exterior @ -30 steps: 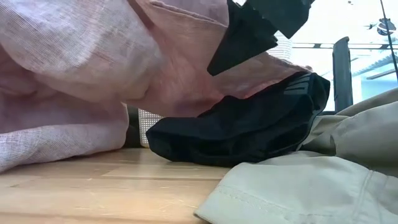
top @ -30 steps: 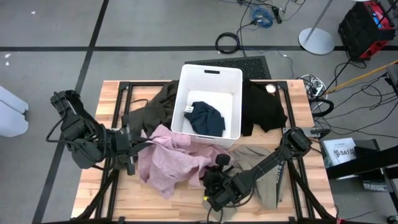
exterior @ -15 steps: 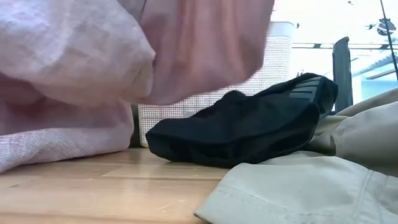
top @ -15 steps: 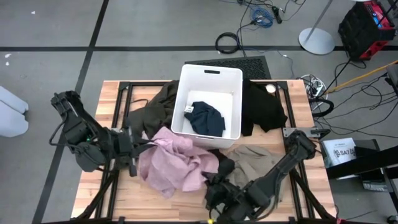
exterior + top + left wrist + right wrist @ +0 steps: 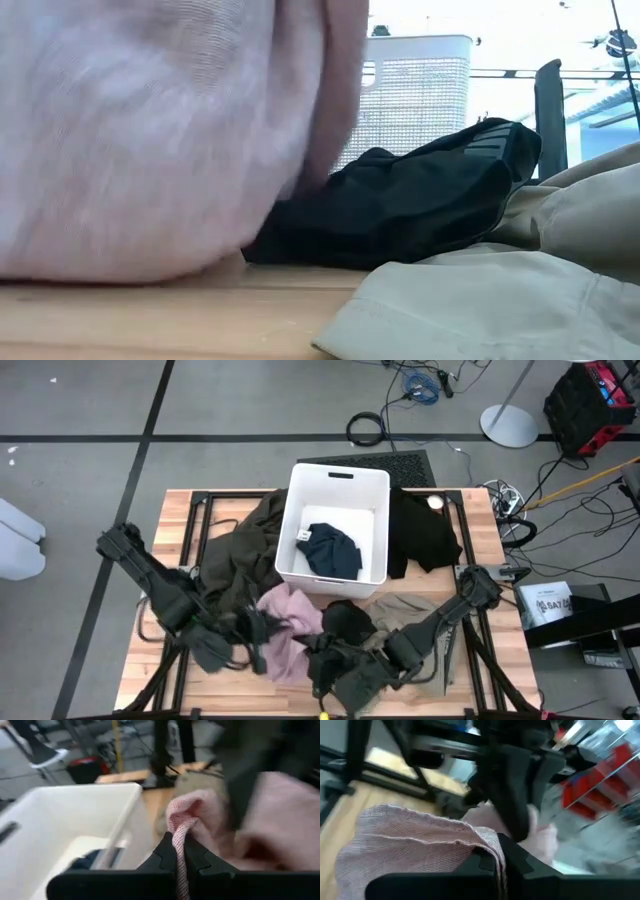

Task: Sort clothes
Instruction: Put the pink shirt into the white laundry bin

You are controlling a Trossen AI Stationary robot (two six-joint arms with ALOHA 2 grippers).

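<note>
Here, both arms are working the pale pink garment (image 5: 288, 628) at the front middle of the wooden table (image 5: 158, 678). Left gripper (image 5: 179, 851): fingers pressed together, pinching a ridge of pink weave between the tips. Right gripper (image 5: 492, 854): fingers closed likewise, a fold of the same pink cloth draping over and between them. In the high view the 2 grippers are sitting close together near the front edge, the left one (image 5: 262, 632) touching the pink bundle's left side, the right one (image 5: 322, 660) just beside its right side.

The pink garment is hanging in a narrow bunch from both grippers, just in front of the white bin (image 5: 336, 525). In the low view it is filling the whole left half (image 5: 150, 140), blurred, hanging down to the tabletop.

Other clothes:
- navy blue garment (image 5: 331, 550) lying inside the bin.
- large dark olive garment (image 5: 240, 555) spreading left of the bin, touching the pink one.
- 1 black garment (image 5: 420, 532) lying right of the bin.
- another black garment (image 5: 410, 205) resting on the table between the pink cloth and a khaki tan garment (image 5: 490, 300).
- khaki also showing at the front right from above (image 5: 405, 610), partly under the right arm.
</note>
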